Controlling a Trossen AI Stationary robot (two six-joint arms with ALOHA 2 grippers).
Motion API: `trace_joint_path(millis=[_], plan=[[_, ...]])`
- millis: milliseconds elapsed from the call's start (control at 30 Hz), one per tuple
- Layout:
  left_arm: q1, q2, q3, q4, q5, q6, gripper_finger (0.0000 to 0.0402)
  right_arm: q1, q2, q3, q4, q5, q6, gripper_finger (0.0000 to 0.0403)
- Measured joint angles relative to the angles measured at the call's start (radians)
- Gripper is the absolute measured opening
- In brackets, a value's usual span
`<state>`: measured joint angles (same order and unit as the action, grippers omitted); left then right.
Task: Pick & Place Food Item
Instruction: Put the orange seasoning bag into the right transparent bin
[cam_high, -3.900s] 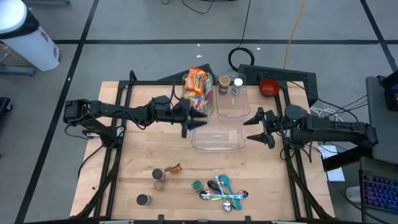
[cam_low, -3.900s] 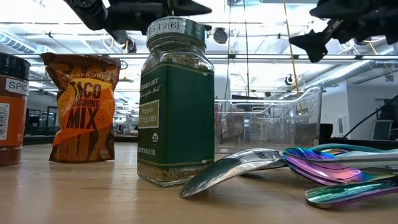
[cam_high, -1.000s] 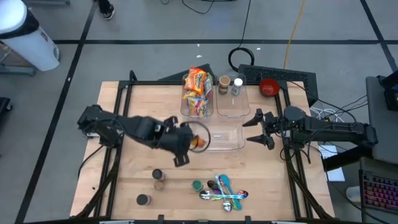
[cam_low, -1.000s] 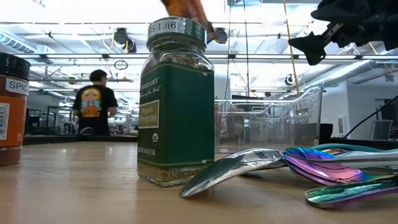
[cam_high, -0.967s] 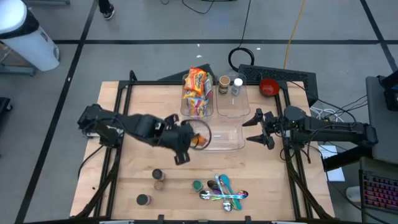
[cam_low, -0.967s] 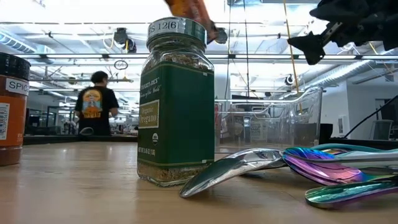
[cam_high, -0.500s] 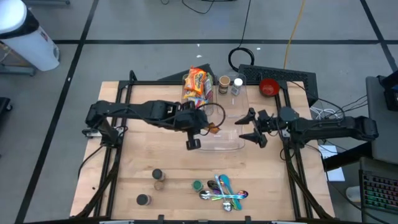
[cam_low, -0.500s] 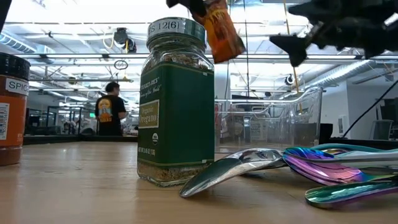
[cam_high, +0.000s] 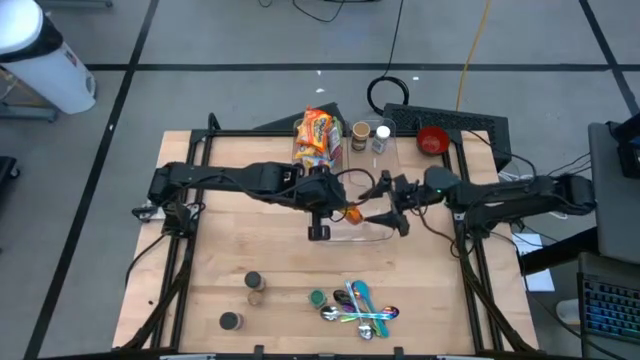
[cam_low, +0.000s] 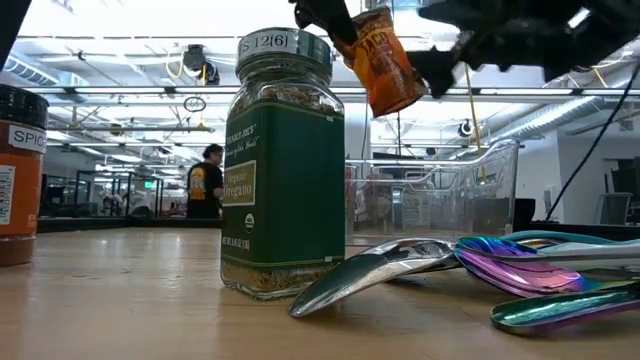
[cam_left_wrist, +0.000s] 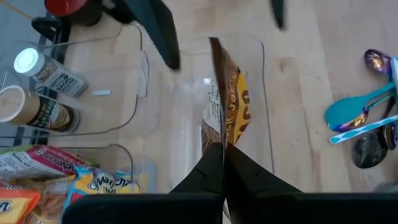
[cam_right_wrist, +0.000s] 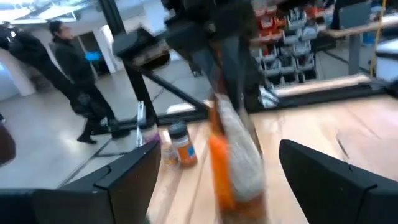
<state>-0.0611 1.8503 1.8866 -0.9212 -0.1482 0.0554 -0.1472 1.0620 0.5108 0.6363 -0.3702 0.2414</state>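
An orange-brown seasoning packet (cam_high: 353, 213) hangs over the clear bin (cam_high: 372, 238) in the middle of the table, with my left gripper (cam_high: 336, 206) shut on it. In the low view the packet (cam_low: 386, 63) slants down from that gripper (cam_low: 338, 20). My right gripper (cam_high: 377, 205) stands open just to the packet's right and points level at it. In the right wrist view its two fingers (cam_right_wrist: 134, 171) flank the packet (cam_right_wrist: 233, 158) without touching it. My left gripper pinches the packet's upper end (cam_left_wrist: 219, 138) between its two shut fingers (cam_left_wrist: 208, 168), which slant down from the table's left. The packet is lifted clear and hangs tilted below the fingers, edge-on, its free end (cam_left_wrist: 216, 46) over the clear bin.
Two more clear bins stand at the far side, one with snack bags (cam_high: 318, 138), one with spice bottles (cam_high: 370, 136); a red bowl (cam_high: 432, 140) is beside them. Spice jars (cam_high: 255, 285) and coloured spoons (cam_high: 360, 310) lie near the front edge. A person (cam_low: 208, 180) walks in the room behind.
My left gripper has carried the packet toward the table's right and far side, from the bin's near-left corner to above the bin, rolling as it went. My right gripper has moved toward the table's left, up to the packet, staying open.
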Motion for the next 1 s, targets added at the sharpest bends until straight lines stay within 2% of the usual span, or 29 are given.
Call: trace_joint_path(millis=[300,433,567,1000], plan=[[0.005,-0.002,0.000,0.008,0.019,0.007,0.0001,0.038,0.125,0.073,0.034,0.002,-0.030,0.0317],[0.005,-0.002,0.000,0.006,0.021,0.007,0.0001,0.038,0.148,0.083,0.033,0.009,-0.052,0.0297],[0.005,-0.002,0.000,0.005,0.021,0.010,0.0001,0.037,0.151,0.082,0.040,0.033,-0.053,0.0250],[0.004,-0.002,0.000,0.012,0.021,0.014,0.0006,0.037,0.148,0.082,0.040,0.036,-0.052,0.0053]])
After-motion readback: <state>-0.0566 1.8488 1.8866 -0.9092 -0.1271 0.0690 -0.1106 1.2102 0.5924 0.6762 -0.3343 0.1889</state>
